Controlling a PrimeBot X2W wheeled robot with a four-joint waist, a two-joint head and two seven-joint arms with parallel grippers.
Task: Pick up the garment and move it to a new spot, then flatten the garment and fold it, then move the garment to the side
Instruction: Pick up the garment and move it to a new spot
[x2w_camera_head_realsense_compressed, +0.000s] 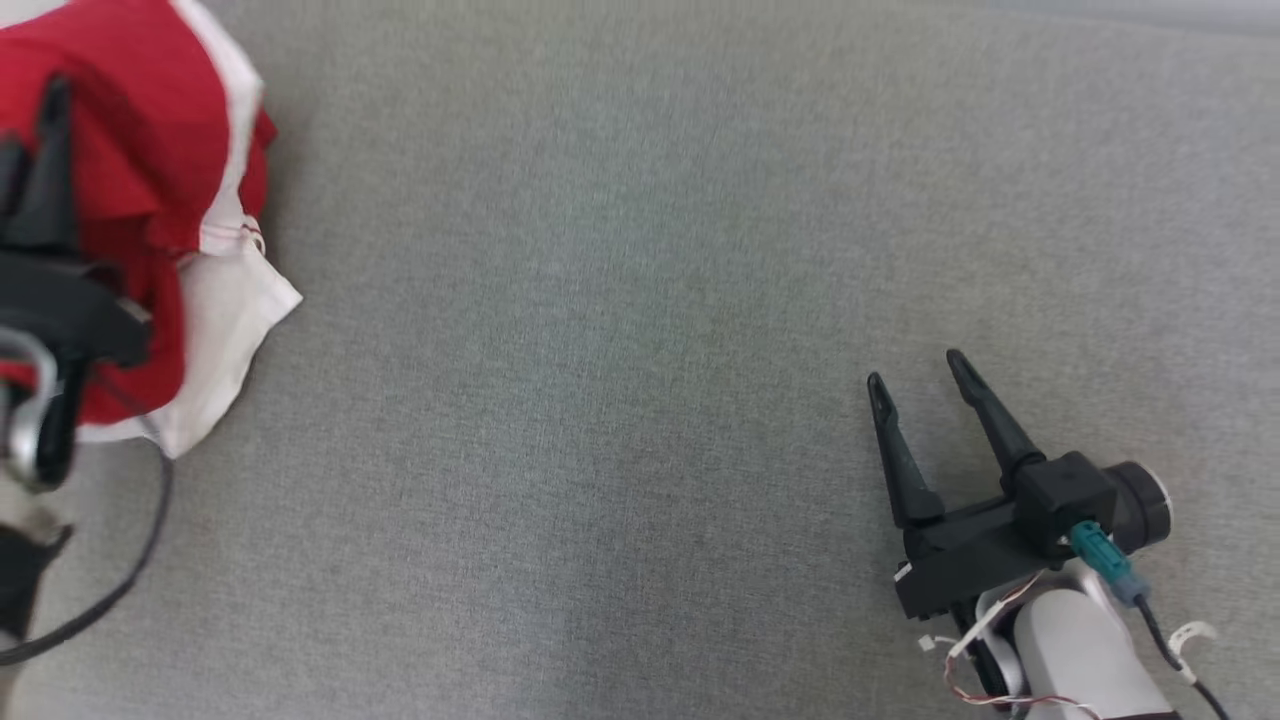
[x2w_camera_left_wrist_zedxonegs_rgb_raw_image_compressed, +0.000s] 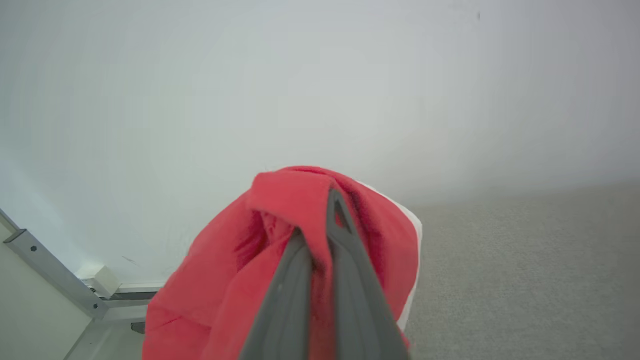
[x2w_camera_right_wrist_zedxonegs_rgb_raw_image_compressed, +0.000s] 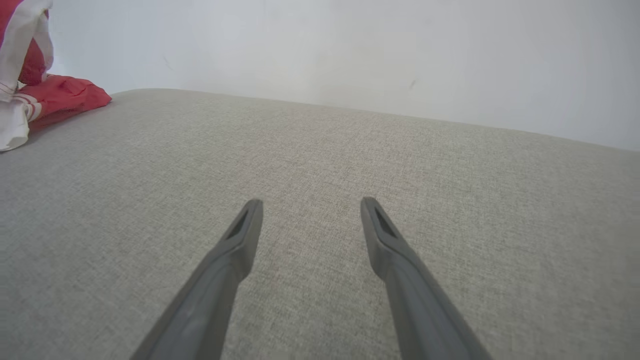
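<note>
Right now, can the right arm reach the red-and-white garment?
Probably, with a long stretch: only bare grey fabric lies between the open right gripper and the red-and-white garment, which the left gripper pinches.

1 garment (x2w_camera_head_realsense_compressed: 130, 150), red w/ white, far left. 2 claws: left claw (x2w_camera_left_wrist_zedxonegs_rgb_raw_image_compressed: 317, 220) & right claw (x2w_camera_head_realsense_compressed: 916, 368), 2 dark fingers ea, 4 total. 1 grey cloth-covered bench (x2w_camera_head_realsense_compressed: 600, 350). 1 pale wall (x2w_camera_right_wrist_zedxonegs_rgb_raw_image_compressed: 350, 50) at far side

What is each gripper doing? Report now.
Left gripper: shut on the red garment.
Right gripper: open, holding nothing.
</note>
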